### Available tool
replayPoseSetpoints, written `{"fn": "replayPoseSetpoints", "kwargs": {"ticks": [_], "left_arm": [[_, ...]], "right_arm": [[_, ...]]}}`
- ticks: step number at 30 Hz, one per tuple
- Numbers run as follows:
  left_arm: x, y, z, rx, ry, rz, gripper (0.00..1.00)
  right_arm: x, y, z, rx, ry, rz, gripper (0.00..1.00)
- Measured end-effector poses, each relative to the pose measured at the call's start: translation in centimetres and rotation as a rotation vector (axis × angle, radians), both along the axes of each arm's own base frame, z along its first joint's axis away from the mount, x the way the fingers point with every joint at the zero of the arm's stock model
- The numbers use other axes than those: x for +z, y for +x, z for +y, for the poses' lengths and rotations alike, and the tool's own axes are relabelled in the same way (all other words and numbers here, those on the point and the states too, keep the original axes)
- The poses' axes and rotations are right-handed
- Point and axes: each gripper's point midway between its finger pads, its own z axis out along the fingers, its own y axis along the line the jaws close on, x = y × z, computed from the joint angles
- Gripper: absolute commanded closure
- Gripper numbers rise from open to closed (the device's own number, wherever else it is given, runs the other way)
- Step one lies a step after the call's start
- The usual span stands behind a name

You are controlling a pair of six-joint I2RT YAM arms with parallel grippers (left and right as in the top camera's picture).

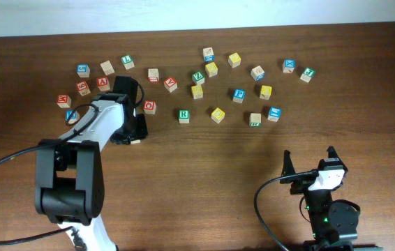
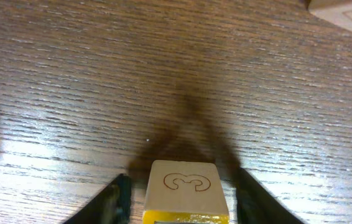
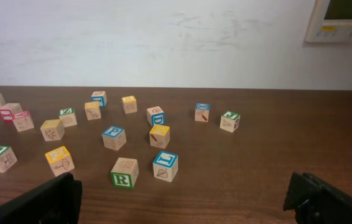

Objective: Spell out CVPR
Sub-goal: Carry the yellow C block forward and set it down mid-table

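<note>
Looking down on a dark wooden desk [image 1: 225,174] carrying a scatter of lettered blocks along its far half. Extending the left arm [image 1: 96,125] to the near side of that scatter, with the left gripper [image 1: 133,132] hanging low over one pale block [image 2: 185,186] sitting flat on the desk. Straddling it with jaws spread, a thin gap showing on either side in the wrist view, so not yet pinching. Holding the right gripper [image 1: 309,162] near the front edge, also spread wide and carrying nothing. Showing the green R block [image 1: 183,115] and the blue P block [image 1: 239,94] lying untouched among the scatter. Judging the straddled block as light, stiff wood with smooth, perhaps slippery faces. Favouring a square hold on two opposite flat sides, low and centred, never on corners. Failing to read its letter for certain.
</note>
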Motion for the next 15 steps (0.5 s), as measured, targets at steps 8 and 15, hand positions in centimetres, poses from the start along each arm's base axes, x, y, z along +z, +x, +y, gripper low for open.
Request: {"fn": "replayPoseSetpoints", "kwargs": {"ticks": [8,15], "left_arm": [[0.1,-0.6,0.1,0.0,0.005,0.028,0.79],[2.6,-2.6,-2.3,-0.013,-0.126,0.172,0.82]], "right_arm": [[0.0,0.0,0.0,0.0,0.0,0.0,0.02],[0.0,0.0,0.0,0.0,0.0,0.0,0.02]]}}
